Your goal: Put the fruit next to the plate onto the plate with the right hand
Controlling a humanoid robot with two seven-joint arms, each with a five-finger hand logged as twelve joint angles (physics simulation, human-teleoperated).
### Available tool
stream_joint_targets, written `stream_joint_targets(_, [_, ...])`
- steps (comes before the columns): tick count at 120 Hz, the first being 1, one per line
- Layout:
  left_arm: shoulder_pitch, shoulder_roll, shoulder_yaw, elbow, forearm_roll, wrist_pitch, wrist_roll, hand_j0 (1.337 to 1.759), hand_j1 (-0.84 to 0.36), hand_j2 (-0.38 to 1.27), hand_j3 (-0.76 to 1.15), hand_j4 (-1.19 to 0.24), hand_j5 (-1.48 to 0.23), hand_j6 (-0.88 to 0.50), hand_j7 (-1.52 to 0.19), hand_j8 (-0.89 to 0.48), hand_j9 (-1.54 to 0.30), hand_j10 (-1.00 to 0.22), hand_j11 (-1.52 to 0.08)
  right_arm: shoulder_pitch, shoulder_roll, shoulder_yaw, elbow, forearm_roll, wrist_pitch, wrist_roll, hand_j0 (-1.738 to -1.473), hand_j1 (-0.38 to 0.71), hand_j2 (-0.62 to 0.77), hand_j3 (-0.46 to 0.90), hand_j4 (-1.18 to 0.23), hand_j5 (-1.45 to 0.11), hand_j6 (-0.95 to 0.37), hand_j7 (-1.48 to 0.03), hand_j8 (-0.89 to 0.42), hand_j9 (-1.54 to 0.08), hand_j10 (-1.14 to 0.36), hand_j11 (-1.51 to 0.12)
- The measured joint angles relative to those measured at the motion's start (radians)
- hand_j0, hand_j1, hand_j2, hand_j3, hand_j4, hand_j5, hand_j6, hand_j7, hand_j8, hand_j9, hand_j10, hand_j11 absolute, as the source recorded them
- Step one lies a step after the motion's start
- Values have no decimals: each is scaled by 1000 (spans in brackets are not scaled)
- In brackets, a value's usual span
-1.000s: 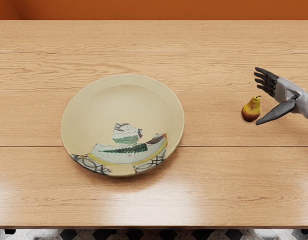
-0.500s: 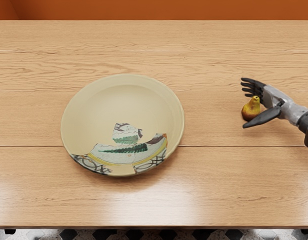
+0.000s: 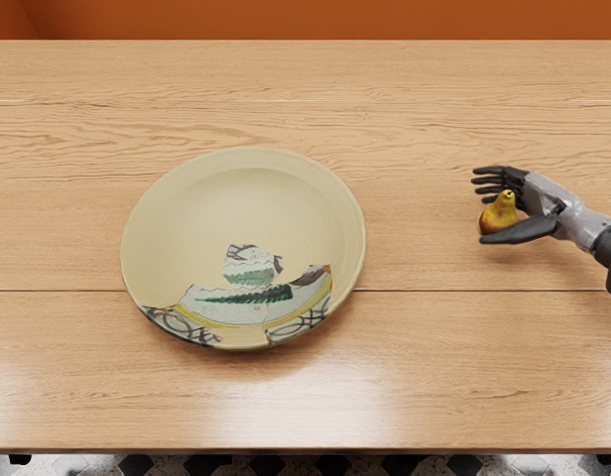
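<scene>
A small yellow-brown pear (image 3: 499, 215) stands upright on the wooden table, well to the right of the plate. The large cream plate (image 3: 236, 193), painted with a pattern on its near part, lies left of the table's middle. My right hand (image 3: 482, 210) comes in from the right edge and cups the pear. Its dark fingers (image 3: 496, 179) reach past the far side of the fruit and the thumb lies along its near side. The hand is still open, and I cannot tell if it touches the pear. The left arm is out of view.
The wooden table (image 3: 425, 347) stretches across the whole view, with its front edge near the bottom. An orange wall runs behind it. Bare wood lies between the pear and the plate's right rim.
My right hand has moved left and lowered around the pear, so the fingers and thumb now flank it. The pear and plate have stayed where they were.
</scene>
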Motion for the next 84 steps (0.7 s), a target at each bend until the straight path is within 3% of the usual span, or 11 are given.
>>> stream_joint_targets(84, [1,0,0,0,0,0,0,1658,349,0,0,0,0,0,0,0,0,0,0,3,3,0,2,2,46,0,-1658,222,-90,0,-483,-623,-484,-622,-482,-623,-482,-623])
